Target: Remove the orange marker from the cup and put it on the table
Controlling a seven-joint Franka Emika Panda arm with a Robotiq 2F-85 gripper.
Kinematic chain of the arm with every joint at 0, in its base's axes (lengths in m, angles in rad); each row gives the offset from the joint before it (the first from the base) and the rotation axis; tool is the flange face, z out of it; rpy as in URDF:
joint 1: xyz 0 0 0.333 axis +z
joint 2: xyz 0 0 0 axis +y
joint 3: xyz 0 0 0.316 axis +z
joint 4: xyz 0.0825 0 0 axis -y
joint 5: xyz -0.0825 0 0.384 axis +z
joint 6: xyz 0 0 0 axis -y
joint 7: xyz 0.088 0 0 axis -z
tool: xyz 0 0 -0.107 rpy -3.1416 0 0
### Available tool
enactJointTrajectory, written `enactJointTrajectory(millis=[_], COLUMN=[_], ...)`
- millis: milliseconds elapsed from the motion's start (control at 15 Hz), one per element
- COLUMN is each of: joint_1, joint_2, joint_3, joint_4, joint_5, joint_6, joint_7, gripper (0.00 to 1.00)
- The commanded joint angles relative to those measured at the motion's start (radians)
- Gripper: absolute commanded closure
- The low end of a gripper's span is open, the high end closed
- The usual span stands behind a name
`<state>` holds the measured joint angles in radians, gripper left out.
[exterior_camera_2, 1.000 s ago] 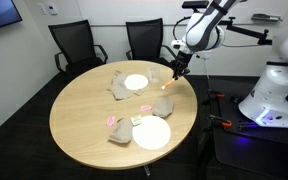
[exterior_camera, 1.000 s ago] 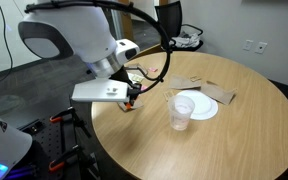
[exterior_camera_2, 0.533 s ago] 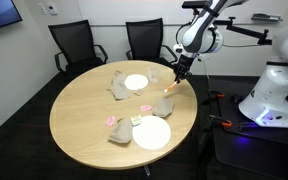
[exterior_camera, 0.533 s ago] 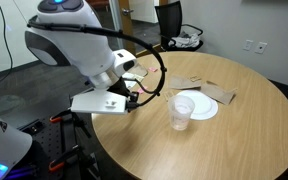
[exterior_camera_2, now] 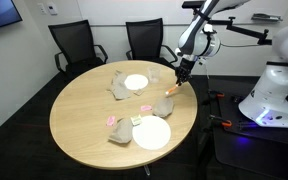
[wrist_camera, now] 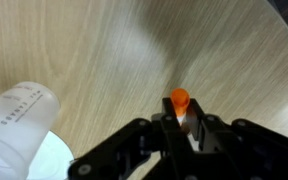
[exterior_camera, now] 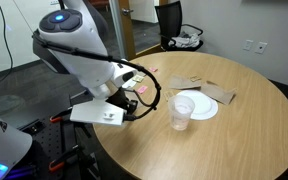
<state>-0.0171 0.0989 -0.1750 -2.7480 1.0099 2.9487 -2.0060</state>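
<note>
The gripper (wrist_camera: pixel 182 128) pinches the orange marker (wrist_camera: pixel 180 99) — seemingly just above the table (wrist_camera: pixel 104 50) — apart from the cup (wrist_camera: pixel 22 112).

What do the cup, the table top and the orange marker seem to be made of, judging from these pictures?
The cup: probably clear plastic, its wall see-through. The table: wood or wood-look laminate, matte, with visible grain. The orange marker, between the jaws: likely smooth plastic, partly white, though blurred.
</note>
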Motion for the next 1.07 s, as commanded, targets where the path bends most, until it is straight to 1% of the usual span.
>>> enactJointTrajectory(millis=[0,333,533,867,1000], joint_1=[-0.009,-0.006,-0.002,0.0,0.002], joint_2=[0.039,0.088,0.124,0.183,0.202], joint_3=[0.018,0.021,0.025,0.03,0.032], joint_4=[0.035,0.076,0.102,0.14,0.15], joint_5=[0.126,0.252,0.303,0.335,0.336], joint_6=[0.052,0.083,0.109,0.137,0.149], joint_7=[-0.082,-0.151,-0.173,-0.17,-0.166], gripper=[0.95,0.95,0.95,0.95,0.9])
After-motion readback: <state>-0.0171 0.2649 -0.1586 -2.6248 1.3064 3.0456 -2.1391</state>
